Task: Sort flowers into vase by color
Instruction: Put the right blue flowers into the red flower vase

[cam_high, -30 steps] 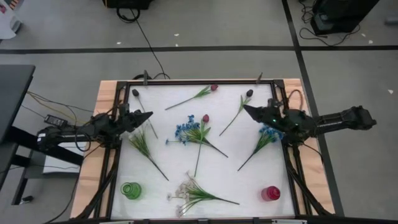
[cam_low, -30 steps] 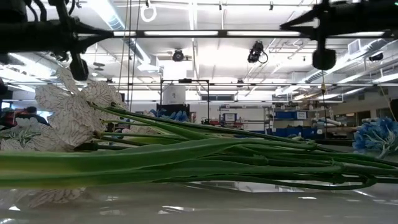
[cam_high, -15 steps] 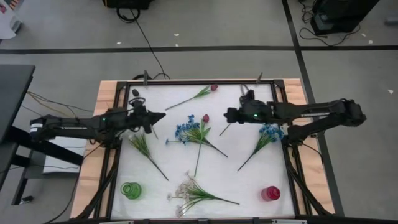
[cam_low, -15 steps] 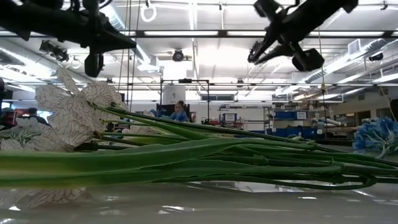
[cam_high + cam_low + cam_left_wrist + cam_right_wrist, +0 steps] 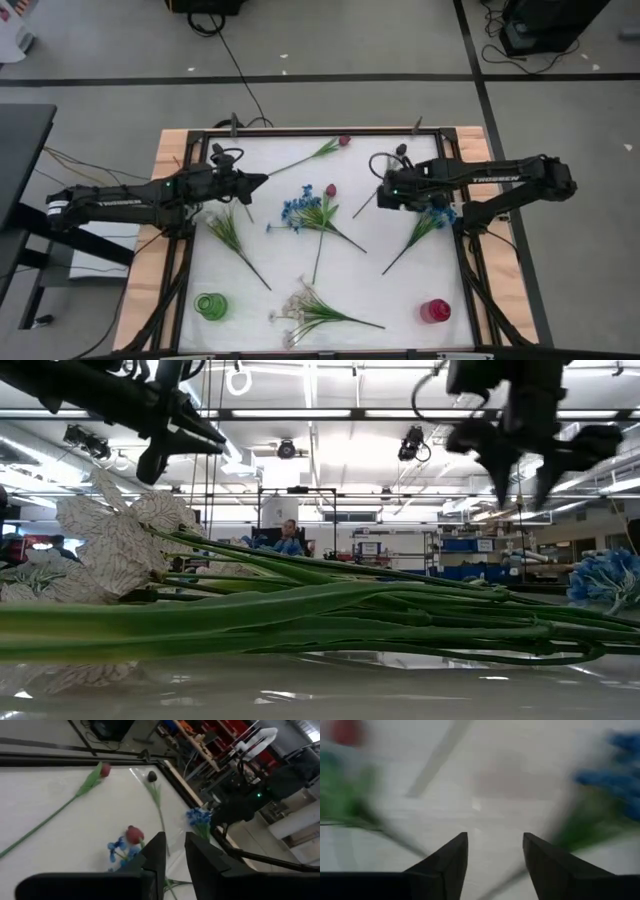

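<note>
Flowers (image 5: 320,212) are seen from above scattered on the table (image 5: 170,150); green vase (image 5: 210,306) and red vase (image 5: 434,311) stand unfilled. In wrist views, left gripper (image 5: 173,851) is slightly parted, right gripper (image 5: 495,847) spread, nothing held

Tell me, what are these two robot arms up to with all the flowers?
They are about to sort flowers into vases by color, but nothing is picked up yet. The flowers all lie loose on the white table. The left gripper hovers over the table's left part, empty, fingers slightly apart. The right gripper hangs open above a dark-budded stem, beside a blue flower. A green vase and a red vase stand empty at the near edge.
</note>
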Robot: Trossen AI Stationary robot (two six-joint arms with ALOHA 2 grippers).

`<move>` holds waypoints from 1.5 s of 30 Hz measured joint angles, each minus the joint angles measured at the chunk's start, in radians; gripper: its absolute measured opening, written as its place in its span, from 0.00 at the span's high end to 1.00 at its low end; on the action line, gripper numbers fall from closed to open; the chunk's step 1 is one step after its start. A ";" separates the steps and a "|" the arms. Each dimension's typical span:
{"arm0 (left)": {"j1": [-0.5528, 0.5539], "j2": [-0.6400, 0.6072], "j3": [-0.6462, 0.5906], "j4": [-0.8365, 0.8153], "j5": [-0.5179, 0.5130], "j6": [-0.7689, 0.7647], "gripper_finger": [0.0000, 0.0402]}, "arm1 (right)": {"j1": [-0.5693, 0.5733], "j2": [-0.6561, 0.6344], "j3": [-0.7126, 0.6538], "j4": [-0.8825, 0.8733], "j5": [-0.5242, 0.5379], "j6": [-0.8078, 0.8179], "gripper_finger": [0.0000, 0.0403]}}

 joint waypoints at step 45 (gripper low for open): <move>0.283 0.047 0.002 -0.099 0.277 0.230 0.58 | 0.194 0.055 -0.387 0.209 0.052 0.743 0.47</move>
